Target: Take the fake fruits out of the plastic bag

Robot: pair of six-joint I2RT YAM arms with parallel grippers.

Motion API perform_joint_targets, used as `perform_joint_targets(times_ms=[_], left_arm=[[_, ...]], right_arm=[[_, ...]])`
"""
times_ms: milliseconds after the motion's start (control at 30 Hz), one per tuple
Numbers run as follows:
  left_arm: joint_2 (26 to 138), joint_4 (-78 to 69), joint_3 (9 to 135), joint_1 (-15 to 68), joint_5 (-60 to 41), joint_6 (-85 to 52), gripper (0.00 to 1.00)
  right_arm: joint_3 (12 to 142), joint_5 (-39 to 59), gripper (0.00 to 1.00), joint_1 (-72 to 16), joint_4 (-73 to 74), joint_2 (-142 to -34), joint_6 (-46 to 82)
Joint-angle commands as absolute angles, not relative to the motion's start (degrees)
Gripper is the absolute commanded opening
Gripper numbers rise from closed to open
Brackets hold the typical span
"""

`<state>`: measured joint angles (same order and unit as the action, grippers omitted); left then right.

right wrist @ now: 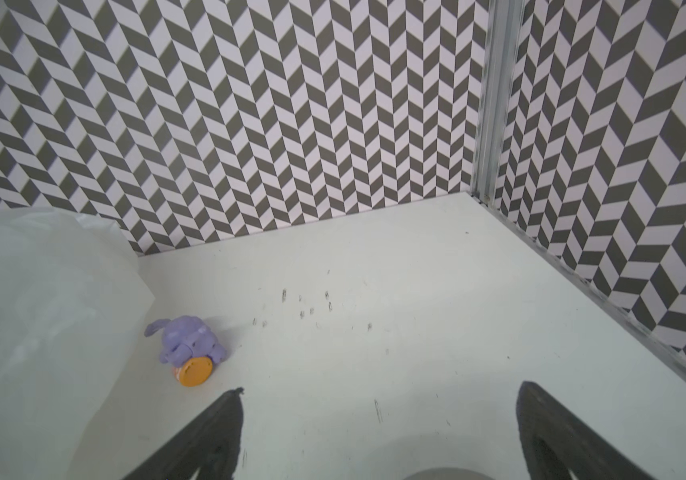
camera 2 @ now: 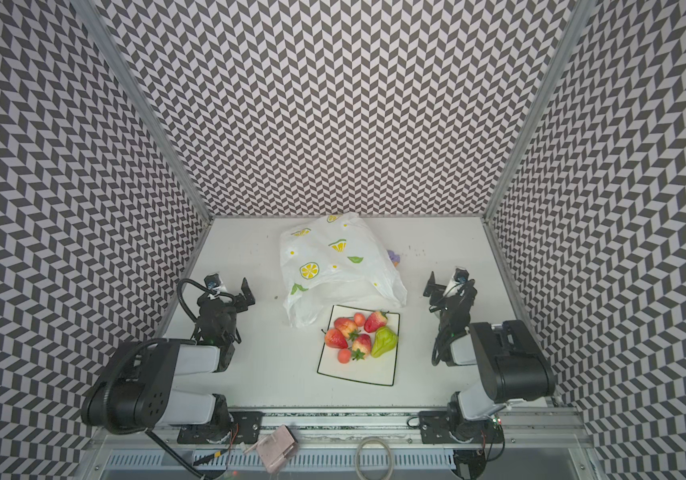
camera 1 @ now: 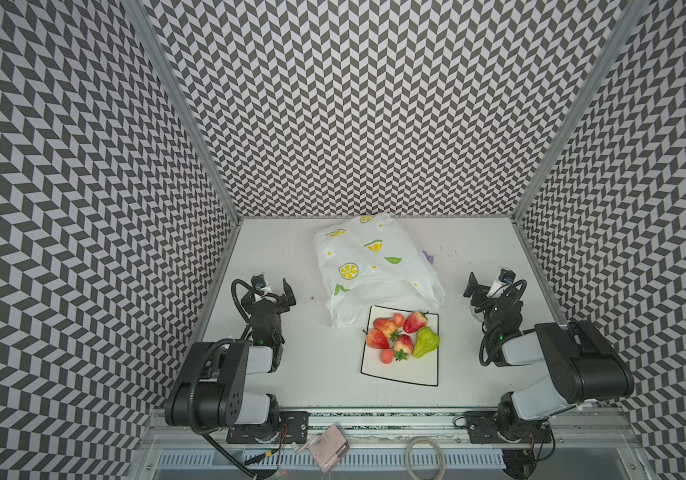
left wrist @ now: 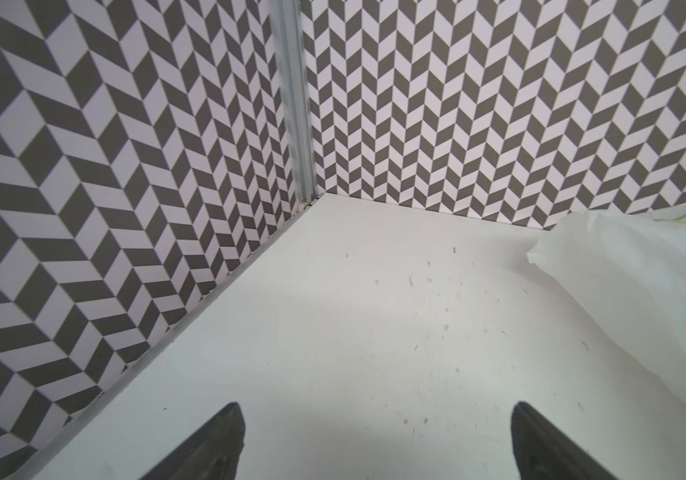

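Observation:
The plastic bag (camera 1: 374, 266) (camera 2: 333, 266), white with lemon slices and green leaves, lies crumpled at the back middle of the table. Its edge shows in the left wrist view (left wrist: 644, 299) and the right wrist view (right wrist: 33, 311). Several fake fruits lie on a white black-rimmed plate (camera 1: 399, 376) (camera 2: 353, 374) just in front of it: strawberries (camera 1: 376, 339), small orange-red ones (camera 1: 387, 356) and a yellow-green pear-like one (camera 1: 425, 343). My left gripper (camera 1: 270, 293) (left wrist: 378, 411) stands open left of the bag, holding nothing. My right gripper (camera 1: 486, 286) (right wrist: 380, 395) stands open right of it, holding nothing.
A small purple toy figure (right wrist: 189, 340) (camera 1: 428, 255) lies on the table beside the bag's right edge. A pale rounded thing (camera 1: 475, 318) sits under the right gripper. Patterned walls close the table at the back and both sides.

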<state>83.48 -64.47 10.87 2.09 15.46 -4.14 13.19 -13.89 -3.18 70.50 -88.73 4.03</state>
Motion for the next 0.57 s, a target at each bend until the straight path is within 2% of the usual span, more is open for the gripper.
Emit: perform_joint_targets(times_ms=[0, 33, 133, 200, 300, 533], left_arm=[[89.42, -82.39, 9.42, 3.01, 11.09, -0.11, 1.0], [90.89, -83.94, 9.87, 3.01, 11.1, 0.25, 1.0], [88.17, -71.36, 13.7, 3.0, 13.45, -2.03, 1.0], [90.02, -76.3, 12.8, 2.86, 14.17, -1.7, 1.0], [88.65, -71.99, 13.76, 2.72, 14.41, -2.73, 1.0], [89.24, -73.78, 13.45, 2.67, 14.59, -2.46, 1.0]], right_arm=[[11.31, -13.14, 1.0, -3.07, 79.13, -89.31, 2.55], [10.92, -13.12, 1.0, -3.11, 80.23, -89.61, 2.5], [10.98, -13.04, 1.0, -3.15, 80.11, -89.5, 2.27], [11.2, -13.03, 1.0, -3.25, 79.82, -89.56, 2.11], [11.95, -13.19, 1.0, -3.44, 78.57, -89.82, 1.76], [12.02, -13.75, 1.0, -3.69, 78.31, -89.64, 1.91]])
